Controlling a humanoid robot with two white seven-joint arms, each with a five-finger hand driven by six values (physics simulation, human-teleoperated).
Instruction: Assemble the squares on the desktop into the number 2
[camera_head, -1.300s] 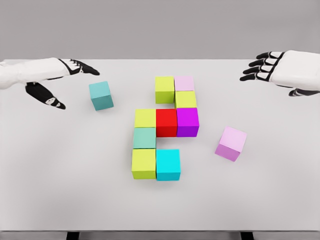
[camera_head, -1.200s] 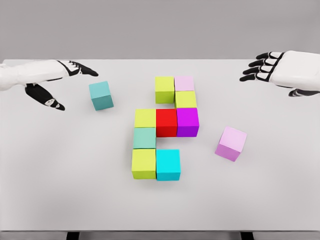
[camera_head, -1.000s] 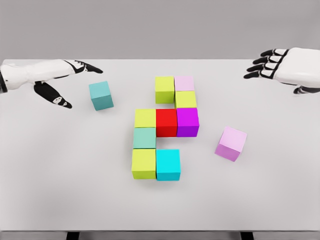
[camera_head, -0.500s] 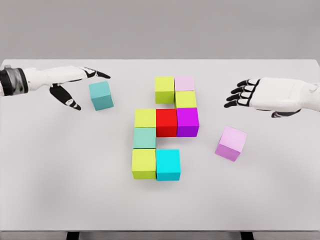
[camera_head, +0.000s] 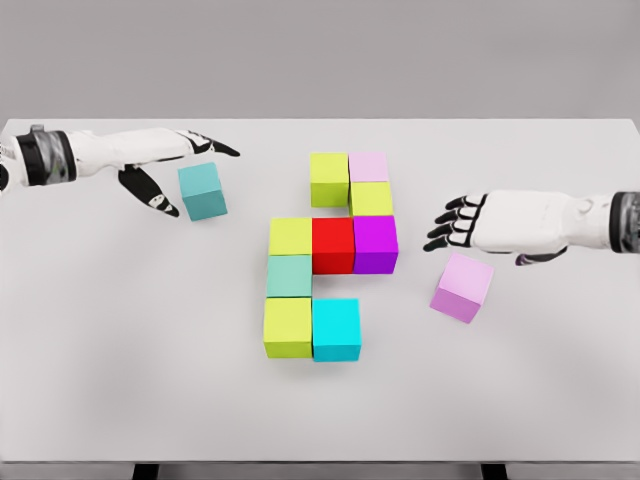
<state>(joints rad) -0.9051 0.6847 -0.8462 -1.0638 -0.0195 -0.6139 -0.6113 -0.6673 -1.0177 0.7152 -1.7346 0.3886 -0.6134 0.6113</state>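
A cluster of cubes sits mid-table: yellow-green cube (camera_head: 329, 179), pale pink cube (camera_head: 369, 166), yellow cube (camera_head: 372, 199), a row of yellow (camera_head: 290, 236), red cube (camera_head: 333, 245) and magenta cube (camera_head: 375, 243), then a sea-green cube (camera_head: 289, 276), with yellow-green (camera_head: 287, 327) and cyan cube (camera_head: 336, 328) at the front. A loose teal cube (camera_head: 203, 190) lies at the left; my left hand (camera_head: 183, 170) is open around its left side, fingers above and thumb beside it. A loose violet cube (camera_head: 462, 287) lies at the right, with my open right hand (camera_head: 452, 223) just above and behind it.
The white table (camera_head: 120, 350) reaches to the front edge, where two dark legs show. Its far edge meets a grey wall.
Both hands have moved inward and down. The left hand reached right up to the teal cube. The right hand swung left and forward to just above the violet cube. No cube moved.
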